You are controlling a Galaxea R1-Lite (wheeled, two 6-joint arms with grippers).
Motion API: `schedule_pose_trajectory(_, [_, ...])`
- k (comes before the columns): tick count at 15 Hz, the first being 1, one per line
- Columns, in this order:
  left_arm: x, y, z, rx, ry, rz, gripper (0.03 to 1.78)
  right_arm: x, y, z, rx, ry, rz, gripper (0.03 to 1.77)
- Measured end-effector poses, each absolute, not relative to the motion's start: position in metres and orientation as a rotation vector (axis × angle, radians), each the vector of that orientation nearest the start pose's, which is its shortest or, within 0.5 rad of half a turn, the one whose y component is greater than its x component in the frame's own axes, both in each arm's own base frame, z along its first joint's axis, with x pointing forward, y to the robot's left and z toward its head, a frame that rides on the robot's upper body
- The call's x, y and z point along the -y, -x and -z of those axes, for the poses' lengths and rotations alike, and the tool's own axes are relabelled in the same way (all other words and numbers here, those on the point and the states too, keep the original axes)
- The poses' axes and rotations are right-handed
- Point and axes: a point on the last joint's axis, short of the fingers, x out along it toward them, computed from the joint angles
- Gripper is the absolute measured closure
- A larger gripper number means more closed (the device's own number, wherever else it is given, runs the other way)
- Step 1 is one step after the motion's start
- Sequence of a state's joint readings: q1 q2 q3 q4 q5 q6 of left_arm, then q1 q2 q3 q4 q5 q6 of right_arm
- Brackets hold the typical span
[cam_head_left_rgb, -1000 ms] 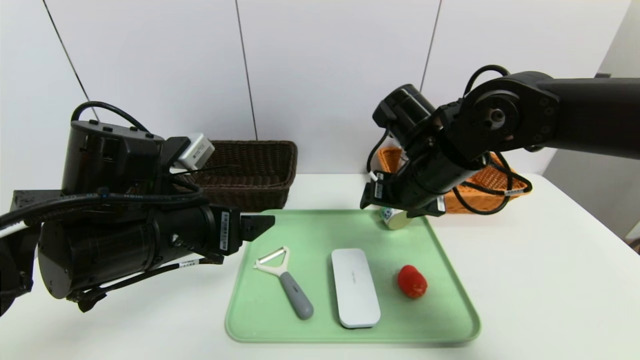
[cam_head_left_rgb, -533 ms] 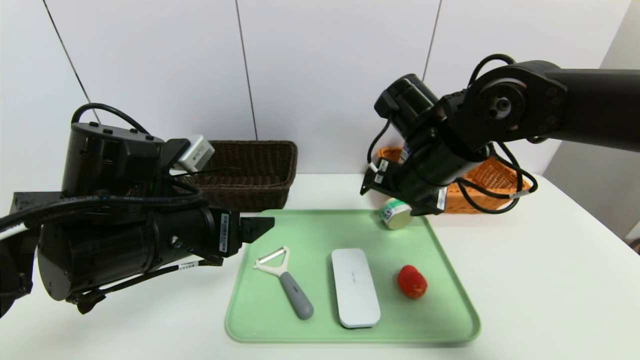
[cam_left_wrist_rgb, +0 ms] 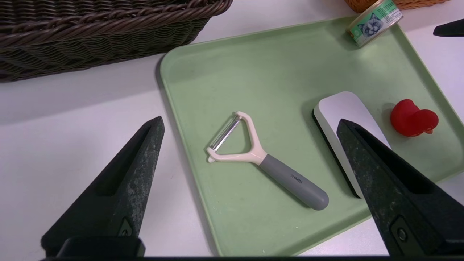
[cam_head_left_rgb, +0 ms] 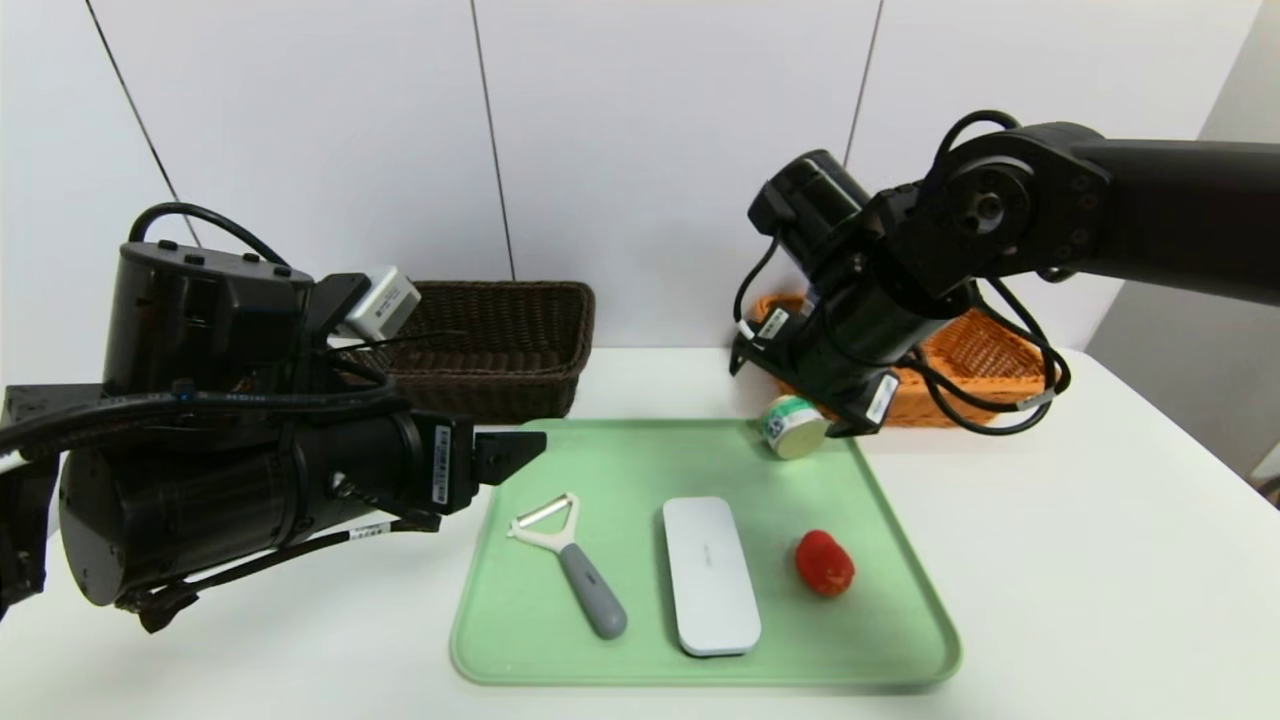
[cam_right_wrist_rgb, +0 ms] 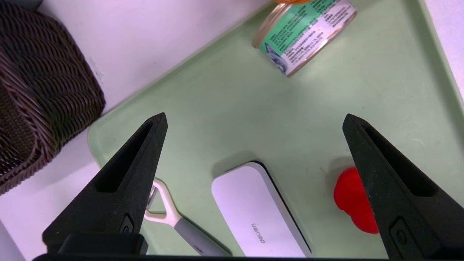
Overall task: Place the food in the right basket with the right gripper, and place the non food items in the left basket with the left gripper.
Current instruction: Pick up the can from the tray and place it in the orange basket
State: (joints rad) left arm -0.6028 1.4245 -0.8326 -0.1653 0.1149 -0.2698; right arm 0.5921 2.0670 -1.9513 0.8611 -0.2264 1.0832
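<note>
A small tin can (cam_head_left_rgb: 793, 427) of food lies on its side in the far right corner of the green tray (cam_head_left_rgb: 640, 460). My right gripper (cam_head_left_rgb: 792, 398) hangs open just above it, in front of the orange right basket (cam_head_left_rgb: 985, 365), holding nothing. Its wrist view shows the can (cam_right_wrist_rgb: 304, 32) beyond the wide fingertips (cam_right_wrist_rgb: 159, 121). The white-and-grey peeler (cam_head_left_rgb: 568, 560), white case (cam_head_left_rgb: 710, 575) and red lumpy object (cam_head_left_rgb: 824, 563) lie in a row on the tray. My left gripper (cam_head_left_rgb: 515, 448) is open above the tray's far left corner, over the peeler (cam_left_wrist_rgb: 268, 166).
The dark brown left basket (cam_head_left_rgb: 500, 345) stands behind the tray's left end, close to my left arm. The tray sits on a white table (cam_head_left_rgb: 1080, 560) with a white wall close behind both baskets.
My right gripper has lifted and drawn back toward the orange basket with its jaws opening wider, uncovering the can. The left arm has shifted slightly left.
</note>
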Motion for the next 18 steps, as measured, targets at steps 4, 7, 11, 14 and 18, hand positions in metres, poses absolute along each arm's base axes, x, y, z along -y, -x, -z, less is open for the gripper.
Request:
schedule_pose_trajectory(4, [0.131, -0.193, -0.218, -0.468, 0.110, 0.428, 0.12, -0.213, -0.330, -0.222, -0.951, -0.673, 0.223, 0.11])
schedule_pose_trajectory(7, [0.131, -0.192, -0.218, -0.466, 0.109, 0.430, 0.12, -0.214, -0.333, -0.218, -0.954, -0.672, 0.235, 0.11])
schedule_pose_trajectory(11, [0.131, -0.192, -0.218, -0.467, 0.110, 0.431, 0.12, -0.211, -0.343, -0.210, -0.924, -0.707, 0.291, 0.11])
schedule_pose_trajectory(14, [0.131, -0.192, -0.216, -0.473, 0.107, 0.430, 0.12, -0.206, -0.349, -0.204, -0.923, -0.726, 0.323, 0.11])
schedule_pose_trajectory(18, [0.130, -0.191, -0.215, -0.477, 0.105, 0.431, 0.12, -0.204, -0.356, -0.196, -0.930, -0.736, 0.351, 0.11])
